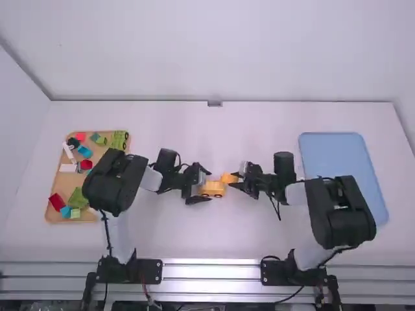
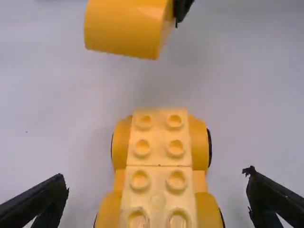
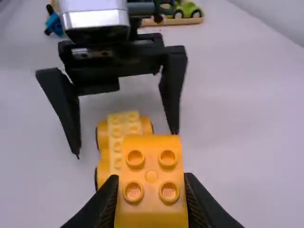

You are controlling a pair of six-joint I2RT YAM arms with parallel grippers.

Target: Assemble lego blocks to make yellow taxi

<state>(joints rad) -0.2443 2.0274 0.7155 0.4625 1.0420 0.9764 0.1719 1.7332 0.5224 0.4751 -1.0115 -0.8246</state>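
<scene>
Left gripper (image 1: 209,185) is spread wide around the yellow car base (image 2: 157,166) on the white table (image 1: 214,123), touching neither side; the right gripper (image 1: 236,180) is closed on a yellow block (image 3: 151,166) near it. A blue tray (image 1: 343,172) lies at the right. The smaller wooden tray (image 1: 59,181), at the left, carries (quite a jumble) a green car (image 1: 119,139), red, white and blue pieces. The right wrist view shows four studs atop the block; the left wrist view, its smooth curved side.

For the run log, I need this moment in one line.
left gripper: open, fingers either side of yellow wheeled car base | right gripper: shut on yellow four-stud block | block: not on base | base: on table
</scene>
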